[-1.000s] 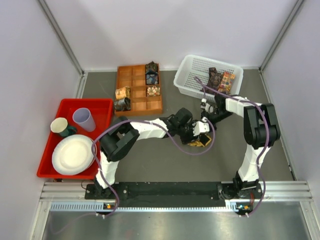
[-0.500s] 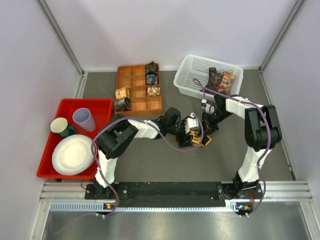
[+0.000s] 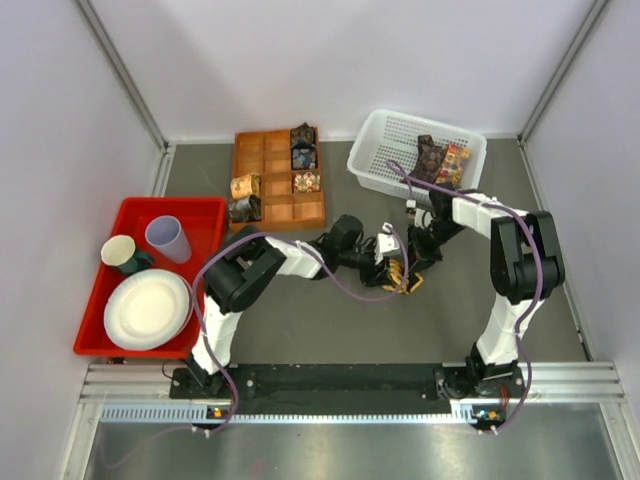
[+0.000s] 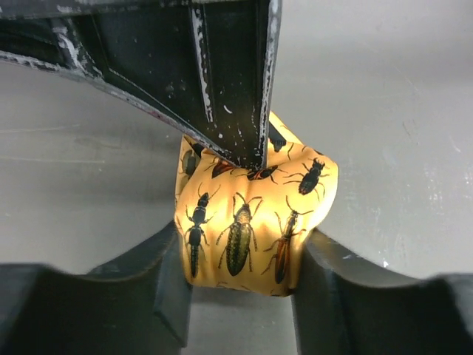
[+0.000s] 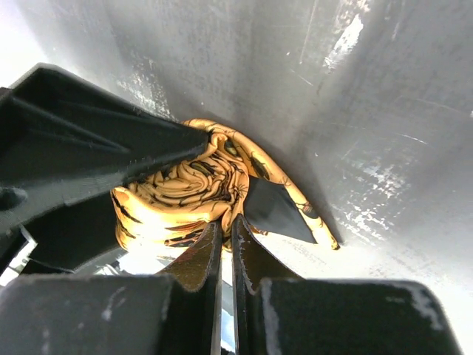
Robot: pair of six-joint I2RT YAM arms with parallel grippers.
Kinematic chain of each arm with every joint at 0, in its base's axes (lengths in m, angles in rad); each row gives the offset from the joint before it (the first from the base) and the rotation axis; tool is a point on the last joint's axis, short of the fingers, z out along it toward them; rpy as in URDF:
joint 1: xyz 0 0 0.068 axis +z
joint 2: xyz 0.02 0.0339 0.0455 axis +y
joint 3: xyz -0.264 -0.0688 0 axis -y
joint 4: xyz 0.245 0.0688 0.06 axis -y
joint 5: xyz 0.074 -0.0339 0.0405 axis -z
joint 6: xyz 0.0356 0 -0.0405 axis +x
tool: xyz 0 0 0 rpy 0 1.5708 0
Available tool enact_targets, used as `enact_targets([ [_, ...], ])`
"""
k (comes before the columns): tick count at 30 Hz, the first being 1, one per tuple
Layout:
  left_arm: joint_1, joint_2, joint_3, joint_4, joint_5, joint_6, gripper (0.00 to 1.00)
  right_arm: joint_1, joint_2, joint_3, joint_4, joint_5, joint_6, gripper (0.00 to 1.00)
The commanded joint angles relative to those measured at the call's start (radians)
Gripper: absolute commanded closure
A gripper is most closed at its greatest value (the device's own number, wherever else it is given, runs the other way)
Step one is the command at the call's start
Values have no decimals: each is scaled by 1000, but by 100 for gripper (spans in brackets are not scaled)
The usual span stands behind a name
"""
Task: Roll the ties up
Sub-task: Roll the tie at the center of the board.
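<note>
Compartment tray: the orange-brown wooden tray (image 3: 270,160) sits at the far side of the table. It holds rolled ties (image 3: 303,155), dark blue and multicoloured ones in its right column, and a golden-brown and a dark one on its left.
Mesh basket: the white basket (image 3: 385,135), far right, carries loose ties (image 3: 430,155), dark brown and multicoloured, at its right end.
Red tray: the red tray (image 3: 205,215), at left, bears a white plate (image 3: 147,308), a lavender cup (image 3: 167,238) and a green cup (image 3: 120,252).
Golden-yellow tie: the beetle-print golden-yellow tie (image 4: 251,214) lies mid-table as a loose roll between the two arms.
Left gripper: the left gripper (image 4: 240,248) clamps the roll, a finger against each side.
Right gripper: the right gripper (image 5: 225,229) has its fingers closed to a slit, tips buried in the roll's folds.
Tabletop: the grey tabletop (image 3: 330,330) is scuffed in the wrist views.
Room: pale walls (image 3: 330,60) stand on three sides, with a metal rail (image 3: 350,385) at the near edge.
</note>
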Motion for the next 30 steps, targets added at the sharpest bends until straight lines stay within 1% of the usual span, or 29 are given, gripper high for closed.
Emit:
enact_targets([
  [1,-29,-2,35,-146,3,29,63,19,44,-8,63,115,-51,100],
  [2,-29,-23,32,-197,-42,62,67,17,44,14,40,74,-51,100],
  [3,-30,-32,23,-314,-66,88,74,13,29,24,-10,57,-80,95],
  [4,-33,-40,10,-349,-94,125,76,-3,16,43,-32,35,-82,88],
  [5,-35,-60,-6,-373,-134,142,77,-18,3,49,-52,-9,-85,73],
  [7,-47,-68,-43,-454,-172,185,83,-47,-36,55,-103,-51,-93,56],
  [8,-50,-66,-51,-490,-188,191,84,-85,-45,49,-118,-96,-103,45],
  [10,-59,-59,-65,-524,-223,205,88,-122,-70,11,-132,-156,-117,32],
  [11,-62,-48,-65,-532,-229,213,89,-151,-79,-9,-123,-198,-125,17],
  [14,-65,-26,-47,-544,-244,222,91,-162,-113,-75,-53,-215,-117,1],
  [16,-67,-19,-37,-544,-243,225,92,-161,-111,-104,6,-206,-84,1],
  [17,-67,-10,-24,-550,-243,227,92,-159,-99,-112,61,-195,-64,1],
  [20,-67,3,-10,-558,-243,230,93,-148,-67,-138,135,-149,-12,1],
  [22,-67,1,-10,-555,-240,233,93,-113,-35,-140,168,-132,-5,1],
  [25,-67,-2,-11,-553,-240,236,94,-61,-1,-141,196,-144,7,1],
  [27,-67,-2,-10,-552,-241,236,94,-44,-1,-155,243,-176,31,1],
  [30,-67,1,-7,-550,-243,234,94,-35,10,-163,271,-256,51,2],
])
